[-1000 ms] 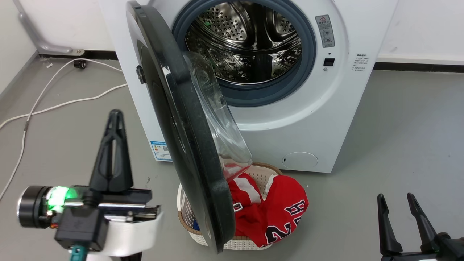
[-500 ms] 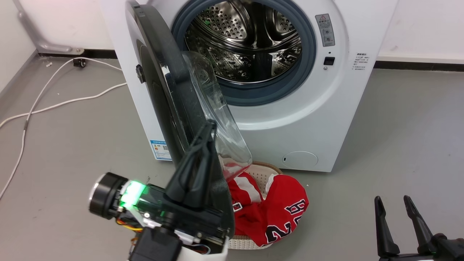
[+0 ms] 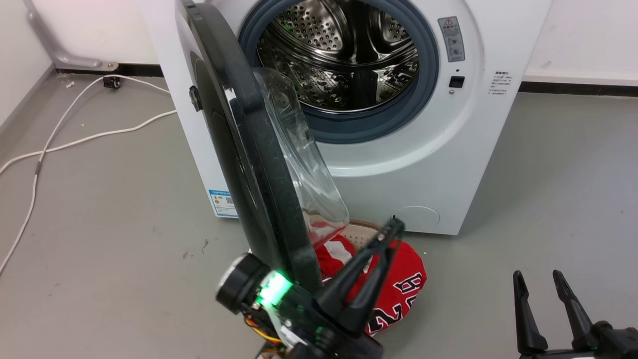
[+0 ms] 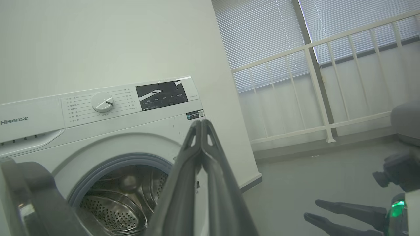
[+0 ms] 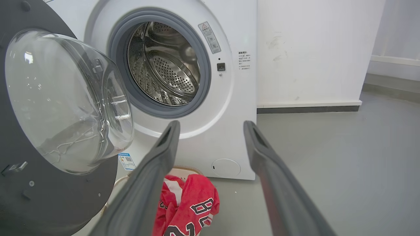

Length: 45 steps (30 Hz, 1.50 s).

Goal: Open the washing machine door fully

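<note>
The white washing machine [image 3: 448,149] stands with its steel drum exposed. The washing machine door [image 3: 249,149] is swung out on its left-hand hinge, edge-on to me, its clear glass bowl [image 3: 304,164] facing right. My left gripper [image 3: 393,229] is shut on nothing, low and just right of the door's bottom edge, fingers pointing up and right toward the machine's front. In the left wrist view the shut fingers [image 4: 200,126] rise before the machine [image 4: 98,131]. My right gripper [image 3: 537,275] is open at the lower right, well away from the door [image 5: 65,196].
A cream laundry basket [image 3: 360,230] holding a red jersey [image 3: 403,284] sits on the floor under the door and behind my left gripper. A white cable [image 3: 75,139] trails over the grey floor at left. The round filter cap [image 3: 418,218] is low on the machine's front.
My left gripper, still shut, swept right from the door's outer side, past its lower edge, to the inner side above the basket. The door angle looks unchanged. The view shifted slightly.
</note>
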Motion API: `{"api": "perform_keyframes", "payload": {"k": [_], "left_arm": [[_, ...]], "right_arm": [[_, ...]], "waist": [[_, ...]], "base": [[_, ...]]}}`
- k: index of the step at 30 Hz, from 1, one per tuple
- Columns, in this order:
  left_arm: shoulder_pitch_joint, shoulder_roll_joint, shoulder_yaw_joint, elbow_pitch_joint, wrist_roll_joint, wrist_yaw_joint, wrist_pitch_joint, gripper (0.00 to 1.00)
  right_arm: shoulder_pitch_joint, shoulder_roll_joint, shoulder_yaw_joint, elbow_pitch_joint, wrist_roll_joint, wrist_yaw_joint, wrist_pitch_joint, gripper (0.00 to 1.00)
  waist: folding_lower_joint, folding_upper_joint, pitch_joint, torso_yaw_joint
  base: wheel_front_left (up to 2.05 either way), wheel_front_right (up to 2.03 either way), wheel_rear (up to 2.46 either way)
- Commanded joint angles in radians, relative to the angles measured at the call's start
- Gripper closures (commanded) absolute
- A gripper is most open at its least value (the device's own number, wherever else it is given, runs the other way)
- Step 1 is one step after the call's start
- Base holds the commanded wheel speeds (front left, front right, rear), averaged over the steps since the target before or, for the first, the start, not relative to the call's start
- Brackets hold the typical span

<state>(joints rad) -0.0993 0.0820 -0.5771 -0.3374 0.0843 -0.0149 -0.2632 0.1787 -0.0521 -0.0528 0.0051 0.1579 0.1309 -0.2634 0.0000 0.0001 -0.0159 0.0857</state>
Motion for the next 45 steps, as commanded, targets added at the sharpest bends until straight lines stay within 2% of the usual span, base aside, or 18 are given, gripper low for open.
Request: {"api": "perform_keyframes", "payload": {"k": [1, 10, 19, 33, 45], "left_arm": [[-0.01, -0.003, -0.023, 0.007, 0.0, -0.005, -0.002, 1.0], [-0.006, -0.004, -0.137, 0.054, -0.014, -0.016, -0.002, 1.0], [0.011, 0.015, -0.179, 0.131, -0.039, -0.006, -0.002, 1.0], [0.057, 0.053, -0.111, 0.218, -0.1, 0.057, -0.002, 1.0], [0.071, 0.061, -0.035, 0.322, -0.141, 0.059, -0.002, 1.0]], "right_arm": [[-0.015, 0.003, 0.001, 0.003, 0.005, 0.0, -0.002, 0.0], [-0.017, 0.003, 0.0, 0.01, 0.003, 0.0, -0.002, 0.0], [-0.022, 0.004, 0.006, 0.016, 0.007, 0.0, -0.002, 0.0], [-0.034, 0.004, 0.004, 0.024, -0.003, 0.0, -0.002, 0.0], [-0.044, 0.004, 0.018, 0.034, -0.005, 0.0, -0.002, 0.0]], "waist": [[0.0, -0.0001, 0.001, 0.0], [0.0, -0.0001, 0.005, 0.005], [0.0, -0.0001, 0.011, 0.011], [0.0, -0.0001, 0.022, 0.026], [0.0, -0.0001, 0.027, 0.031]], "base": [[0.0, 0.0, 0.0], [0.0, 0.0, 0.0], [0.0, 0.0, 0.0], [0.0, 0.0, 0.0], [0.0, 0.0, 0.0]]}}
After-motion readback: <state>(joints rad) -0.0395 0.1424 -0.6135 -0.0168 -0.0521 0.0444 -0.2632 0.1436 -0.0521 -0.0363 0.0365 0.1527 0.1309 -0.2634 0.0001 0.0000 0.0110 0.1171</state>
